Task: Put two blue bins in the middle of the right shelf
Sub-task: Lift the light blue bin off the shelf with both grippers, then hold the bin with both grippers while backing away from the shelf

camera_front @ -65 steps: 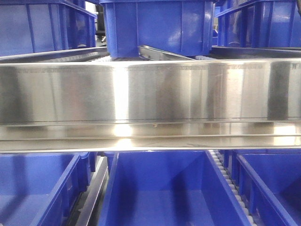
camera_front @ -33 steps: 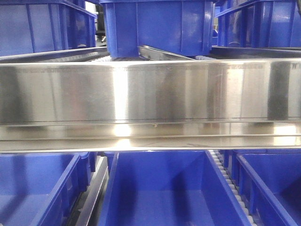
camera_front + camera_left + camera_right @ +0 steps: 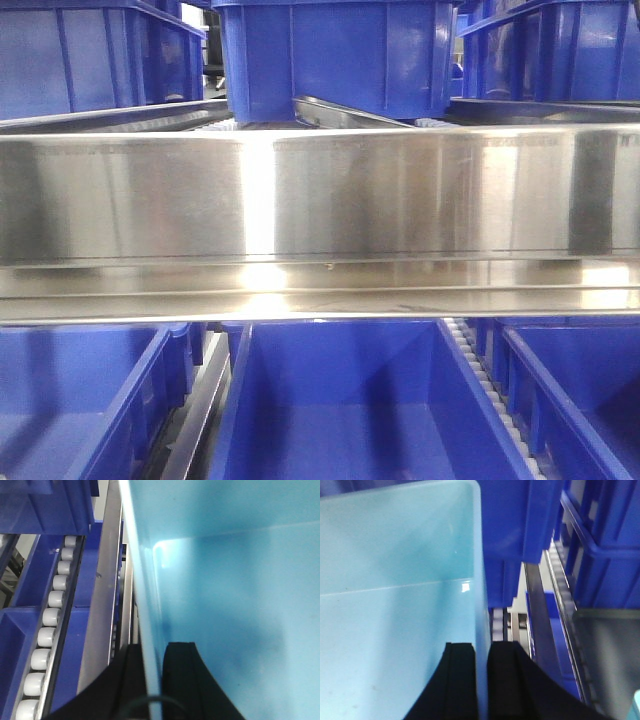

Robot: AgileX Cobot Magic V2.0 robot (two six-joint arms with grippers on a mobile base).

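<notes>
A pale light-blue bin (image 3: 240,605) fills the left wrist view, seen from inside. My left gripper (image 3: 152,680) is shut on its left wall, one black finger (image 3: 180,675) inside and the other outside. In the right wrist view my right gripper (image 3: 482,680) is shut on the right wall of the pale bin (image 3: 395,605) in the same way. The front view shows neither gripper nor this bin. There the wide shiny steel rail of the right shelf middle (image 3: 320,195) runs across the whole picture.
Dark blue bins (image 3: 340,60) stand on the level above the rail, and more dark blue bins (image 3: 350,400) sit below it. A white roller track (image 3: 50,625) and a steel divider (image 3: 100,605) run left of the pale bin. Dark blue bins (image 3: 605,545) stand to its right.
</notes>
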